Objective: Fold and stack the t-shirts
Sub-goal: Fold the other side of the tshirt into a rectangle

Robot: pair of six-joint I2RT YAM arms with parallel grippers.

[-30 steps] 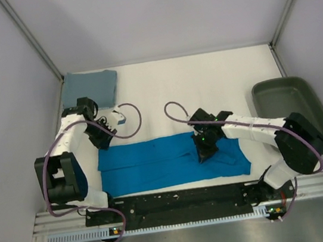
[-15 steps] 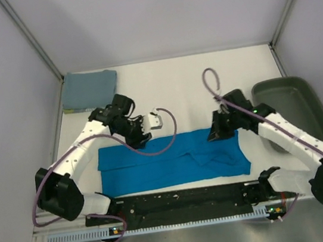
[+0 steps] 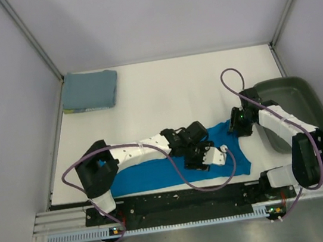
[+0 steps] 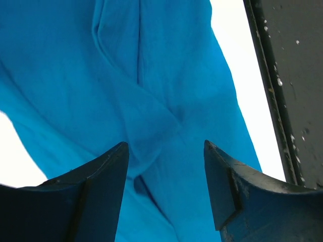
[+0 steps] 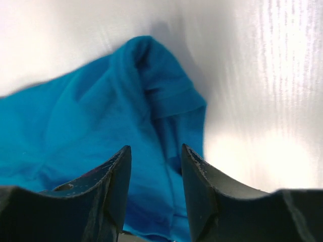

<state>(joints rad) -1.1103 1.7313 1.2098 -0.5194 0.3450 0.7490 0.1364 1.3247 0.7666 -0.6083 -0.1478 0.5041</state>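
I'm working in a lab test cell: plain grey panel walls (image 3: 164,12) box in a white table (image 3: 175,89), with an aluminium mounting rail (image 3: 61,220) along its near edge.

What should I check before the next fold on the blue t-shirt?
1. Left tool open, nothing between its fingers: ok.
2. Right tool open at the shirt's far right corner: ok.
3. Blue t-shirt lying flat: not ok, creased at its right end.
4. Grey-blue t-shirt folded square in the far left corner: ok.
5. Either tool touching cloth: cannot tell.
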